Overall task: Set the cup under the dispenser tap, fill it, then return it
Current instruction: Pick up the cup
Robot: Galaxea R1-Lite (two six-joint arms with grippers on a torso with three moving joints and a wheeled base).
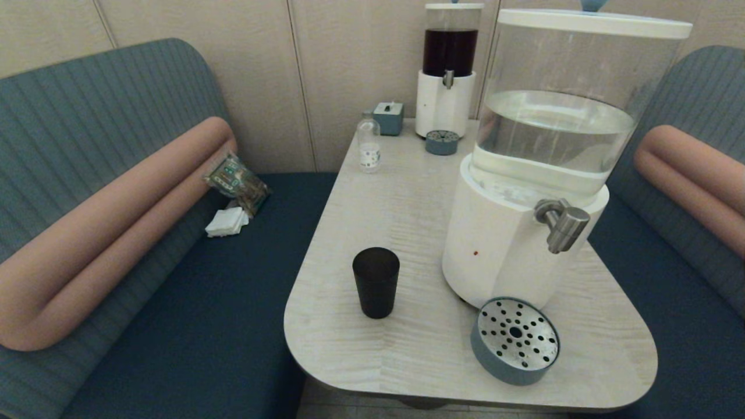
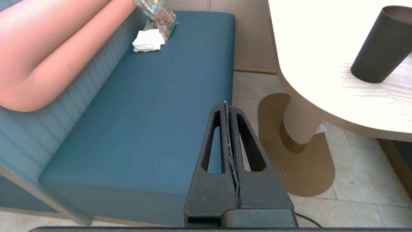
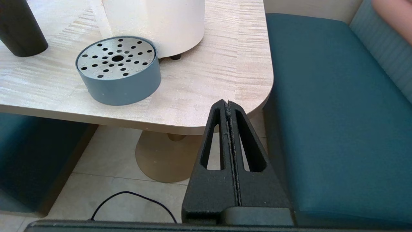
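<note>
The black cup (image 1: 376,281) stands upright on the pale wooden table (image 1: 407,192), left of the big white-based dispenser (image 1: 506,244); it also shows in the left wrist view (image 2: 379,45) and at the edge of the right wrist view (image 3: 19,29). The steel dispenser tap (image 1: 562,224) juts out above the round perforated drip tray (image 1: 515,339). My left gripper (image 2: 227,104) hangs shut and empty below the table's left side, over the bench. My right gripper (image 3: 227,102) is shut and empty, low by the table's near right corner. Neither arm shows in the head view.
A smaller dispenser with dark liquid (image 1: 448,70), its little drip tray (image 1: 442,142), a small clear bottle (image 1: 369,143) and a blue-grey box (image 1: 388,118) stand at the table's far end. Blue benches (image 1: 192,302) flank the table; snack packets (image 1: 237,181) and napkins (image 1: 227,222) lie on the left one.
</note>
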